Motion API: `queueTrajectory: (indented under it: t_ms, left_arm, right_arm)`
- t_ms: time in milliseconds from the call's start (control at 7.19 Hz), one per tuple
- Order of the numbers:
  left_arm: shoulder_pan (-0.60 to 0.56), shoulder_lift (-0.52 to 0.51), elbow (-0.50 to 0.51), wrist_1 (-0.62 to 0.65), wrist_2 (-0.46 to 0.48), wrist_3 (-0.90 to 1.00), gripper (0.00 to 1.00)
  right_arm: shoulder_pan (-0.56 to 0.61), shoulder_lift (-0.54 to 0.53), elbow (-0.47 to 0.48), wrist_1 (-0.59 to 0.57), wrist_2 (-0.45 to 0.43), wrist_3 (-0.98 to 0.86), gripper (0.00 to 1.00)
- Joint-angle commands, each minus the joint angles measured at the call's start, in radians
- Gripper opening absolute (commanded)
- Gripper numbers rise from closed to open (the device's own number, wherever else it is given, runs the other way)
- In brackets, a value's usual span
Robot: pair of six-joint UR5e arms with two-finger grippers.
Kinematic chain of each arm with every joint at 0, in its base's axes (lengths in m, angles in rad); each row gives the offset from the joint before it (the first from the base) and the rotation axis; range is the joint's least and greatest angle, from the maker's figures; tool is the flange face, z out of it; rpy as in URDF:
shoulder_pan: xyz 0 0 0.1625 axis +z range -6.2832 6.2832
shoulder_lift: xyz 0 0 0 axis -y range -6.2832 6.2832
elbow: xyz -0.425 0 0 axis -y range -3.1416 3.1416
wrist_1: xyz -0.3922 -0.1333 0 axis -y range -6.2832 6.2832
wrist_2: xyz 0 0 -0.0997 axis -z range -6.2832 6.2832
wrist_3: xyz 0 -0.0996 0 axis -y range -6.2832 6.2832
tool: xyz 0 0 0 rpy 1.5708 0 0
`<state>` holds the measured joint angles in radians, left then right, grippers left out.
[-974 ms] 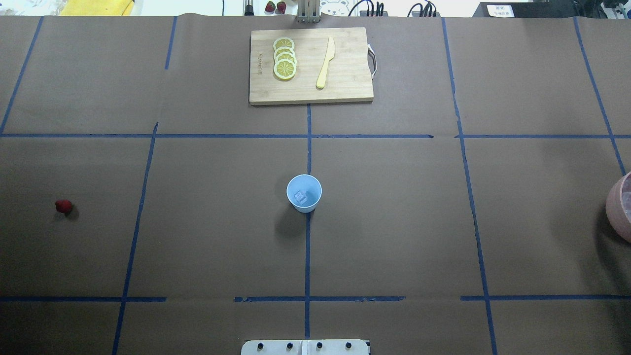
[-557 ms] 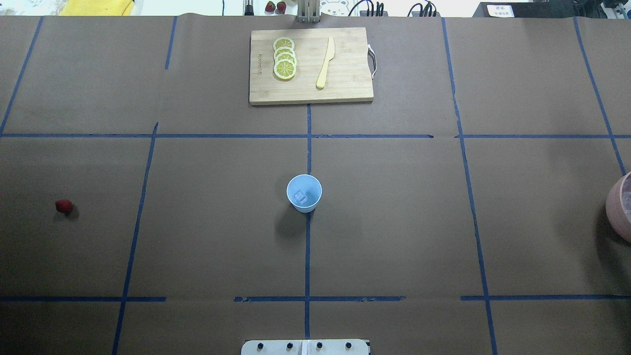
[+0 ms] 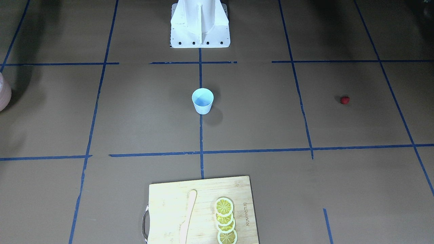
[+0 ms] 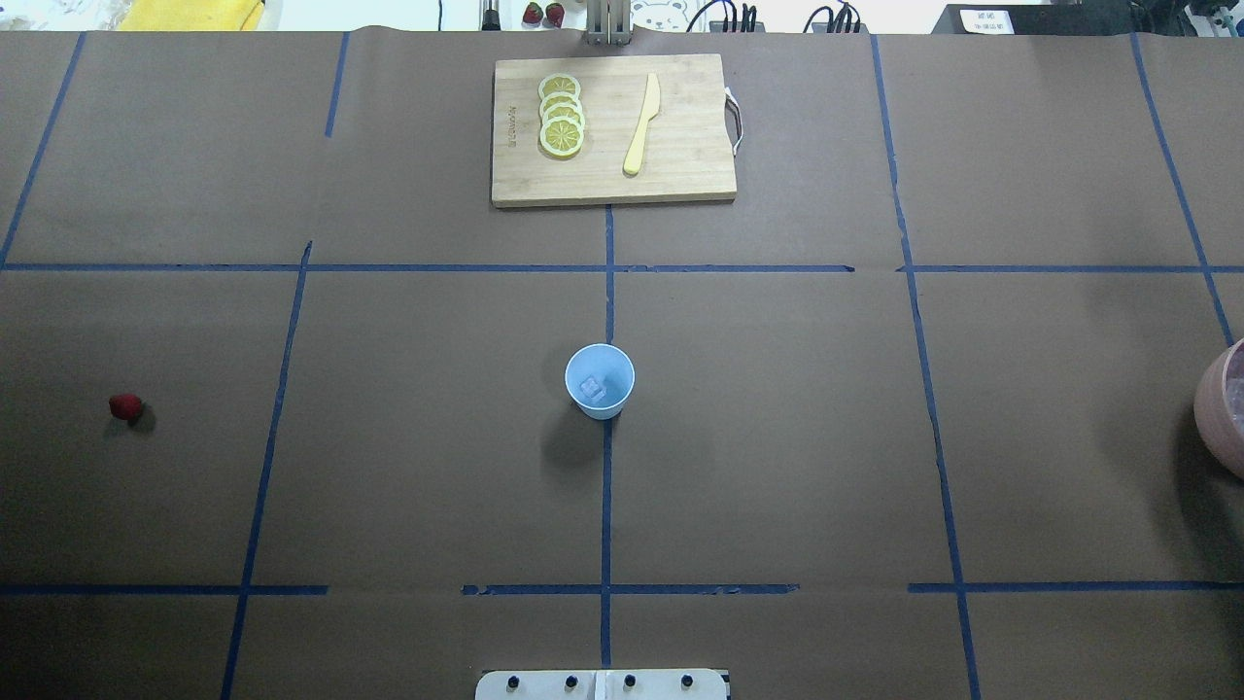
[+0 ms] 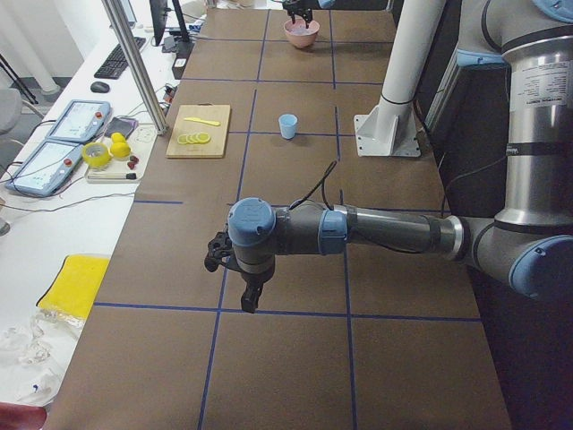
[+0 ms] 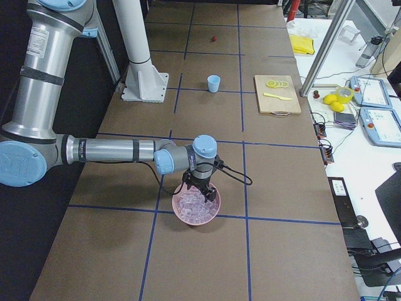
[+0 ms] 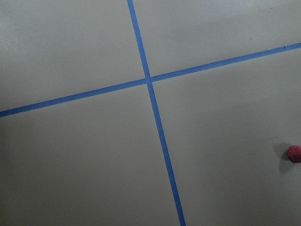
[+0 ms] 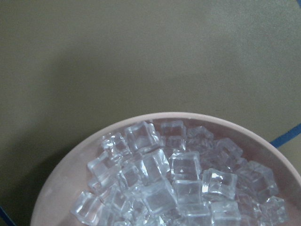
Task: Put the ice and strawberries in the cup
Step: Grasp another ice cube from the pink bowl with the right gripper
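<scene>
The light blue cup (image 4: 600, 381) stands at the table's centre, also in the front view (image 3: 202, 100). One ice cube (image 4: 592, 390) lies inside it. The red strawberry (image 4: 125, 406) lies on the table far to the left and shows at the right edge of the left wrist view (image 7: 295, 154). My left gripper (image 5: 248, 296) hangs over the left part of the table; I cannot tell if it is open. My right gripper (image 6: 200, 190) hangs just above the pink bowl (image 6: 197, 222); I cannot tell if it is open.
The pink bowl (image 8: 188, 115) at the right edge (image 4: 1215, 408) holds several ice cubes (image 8: 160, 183). A wooden cutting board (image 4: 690, 165) at the far side carries lemon slices (image 4: 562, 115) and a yellow knife (image 4: 641, 124). The robot's base (image 3: 200, 27) stands at the near edge.
</scene>
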<state>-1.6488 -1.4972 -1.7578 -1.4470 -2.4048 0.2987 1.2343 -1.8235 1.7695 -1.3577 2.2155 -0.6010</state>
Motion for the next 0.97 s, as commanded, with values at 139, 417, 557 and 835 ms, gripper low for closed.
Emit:
queueTrajectory:
  t_ms: [139, 417, 557, 835]
  left_arm:
    - [0.000, 0.000, 0.000, -0.001, 0.000, 0.000, 1.00]
    - [0.000, 0.000, -0.002, -0.001, 0.000, 0.000, 1.00]
    - [0.000, 0.000, -0.002, -0.001, 0.000, 0.000, 1.00]
    - [0.000, 0.000, -0.003, 0.000, 0.000, 0.000, 1.00]
  right_arm:
    - [-0.003, 0.003, -0.024, 0.000, -0.017, 0.001, 0.94]
    - [-0.007, 0.003, -0.031, 0.000, -0.016, 0.001, 0.92]
    - [-0.010, 0.003, -0.030, 0.000, -0.013, 0.003, 0.91]
    - [-0.018, 0.000, -0.031, 0.000, -0.013, 0.000, 0.86]
